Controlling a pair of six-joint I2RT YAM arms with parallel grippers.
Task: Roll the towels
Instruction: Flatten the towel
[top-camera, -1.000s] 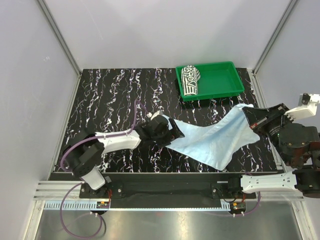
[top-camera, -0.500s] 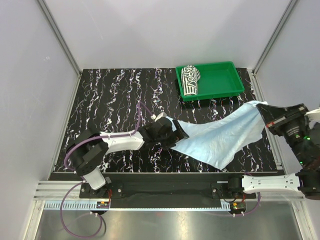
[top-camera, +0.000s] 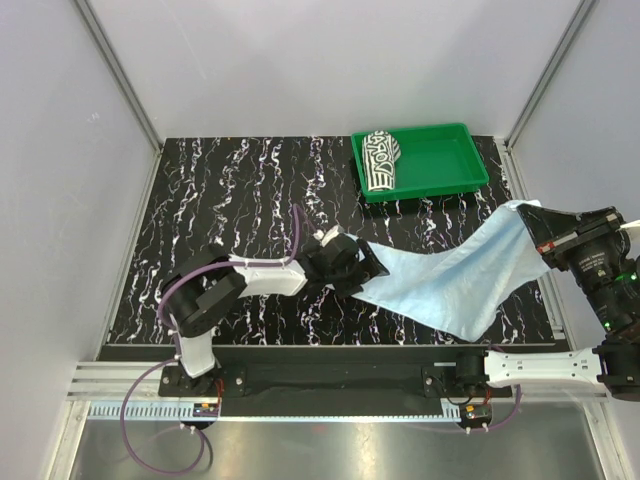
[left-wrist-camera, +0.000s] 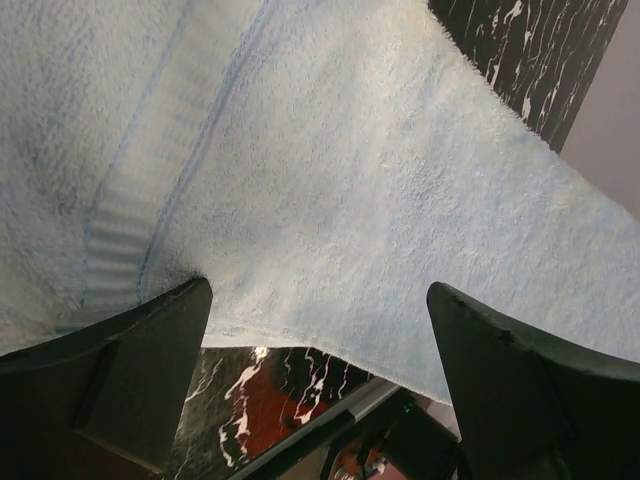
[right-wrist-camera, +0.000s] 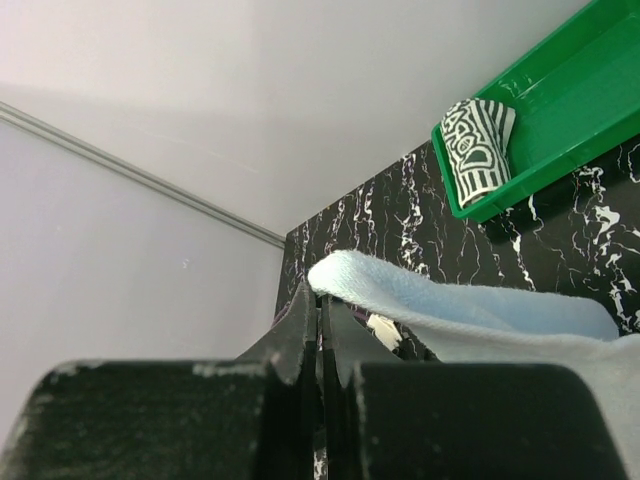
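The pale blue towel (top-camera: 450, 280) lies largely on the black marbled table (top-camera: 230, 200), with only its right end lifted. My right gripper (top-camera: 541, 228) is shut on its right corner and holds it raised near the table's right edge; in the right wrist view the shut gripper (right-wrist-camera: 320, 300) pinches the towel's edge (right-wrist-camera: 470, 315). My left gripper (top-camera: 358, 272) is at the towel's left end, its jaws wide apart; in the left wrist view the gripper (left-wrist-camera: 320, 292) has the towel (left-wrist-camera: 350, 180) spread just beyond its fingertips. The black-and-white striped towel (top-camera: 380, 160) lies rolled in the green tray (top-camera: 445, 160).
The green tray stands at the table's back right and also shows in the right wrist view (right-wrist-camera: 570, 110), with the striped roll (right-wrist-camera: 478, 145) at its left end. Grey walls enclose the table on the left, back and right. A metal rail (top-camera: 330, 385) runs along the front.
My left gripper has slid to the right over the table. My right gripper has moved right and up with the towel corner. The blue towel has shifted right and pulled tauter.
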